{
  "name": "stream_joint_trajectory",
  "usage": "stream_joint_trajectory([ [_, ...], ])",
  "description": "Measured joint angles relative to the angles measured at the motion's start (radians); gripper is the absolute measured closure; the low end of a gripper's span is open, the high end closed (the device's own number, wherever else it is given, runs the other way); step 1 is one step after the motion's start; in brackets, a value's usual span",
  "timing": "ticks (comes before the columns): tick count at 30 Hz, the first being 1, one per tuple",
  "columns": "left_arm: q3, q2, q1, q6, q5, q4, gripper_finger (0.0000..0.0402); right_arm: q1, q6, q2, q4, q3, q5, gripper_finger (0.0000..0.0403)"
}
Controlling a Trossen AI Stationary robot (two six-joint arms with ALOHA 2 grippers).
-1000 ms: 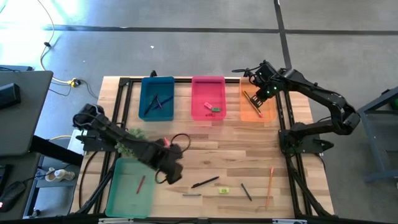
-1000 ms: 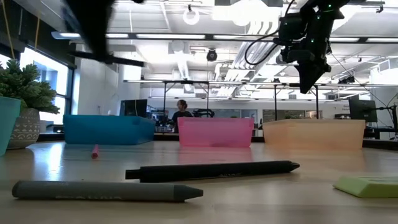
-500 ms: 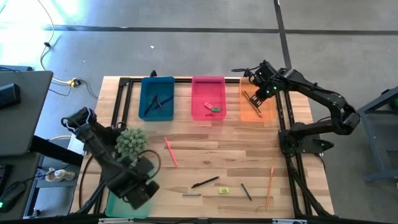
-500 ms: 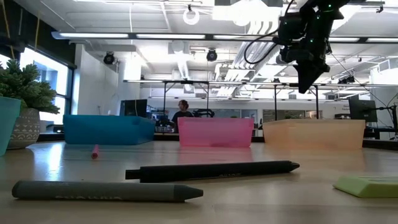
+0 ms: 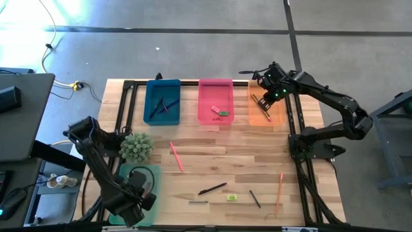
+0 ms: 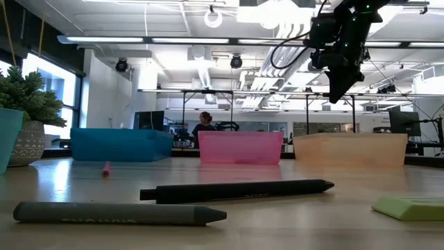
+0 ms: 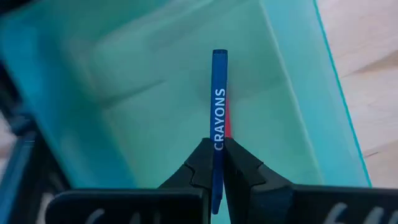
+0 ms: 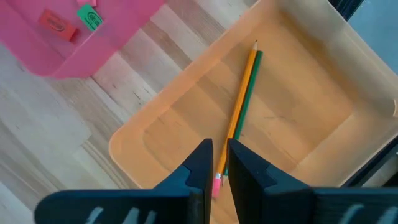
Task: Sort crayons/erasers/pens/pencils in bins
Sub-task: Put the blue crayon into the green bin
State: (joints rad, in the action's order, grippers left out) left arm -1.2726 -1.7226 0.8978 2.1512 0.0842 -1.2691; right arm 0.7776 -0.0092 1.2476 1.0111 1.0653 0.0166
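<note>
Left wrist view shows a blue crayon marked CRAYONS pinched upright between the fingers of the left gripper, held over the light green bin, where a red crayon lies just behind it. From above, that bin sits at the table's near left corner beside a small plant. The right gripper, fingers nearly pressed together and empty, hangs over the orange bin holding an orange pencil and a green pencil. Erasers lie in the pink bin.
</note>
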Motion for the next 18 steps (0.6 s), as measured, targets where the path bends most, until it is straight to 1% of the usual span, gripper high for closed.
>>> stream_joint_trajectory([
  [5, 0.074, -0.003, -0.001, 0.012, -0.004, 0.105, 0.0398, 0.0, -0.018, 0.0, -0.001, 0.0, 0.019, 0.0366],
  [10, 0.136, -0.003, -0.001, 0.023, -0.026, 0.15, 0.0396, -0.005, -0.018, 0.0, -0.011, 0.0, 0.028, 0.0366],
  [14, 0.154, -0.003, -0.003, 0.027, -0.036, 0.169, 0.0378, -0.028, -0.035, 0.0, -0.015, 0.0, 0.028, 0.0366],
  [18, 0.154, -0.002, -0.003, 0.038, -0.043, 0.17, 0.0348, -0.059, -0.044, 0.0, -0.018, 0.0, 0.029, 0.0366],
])
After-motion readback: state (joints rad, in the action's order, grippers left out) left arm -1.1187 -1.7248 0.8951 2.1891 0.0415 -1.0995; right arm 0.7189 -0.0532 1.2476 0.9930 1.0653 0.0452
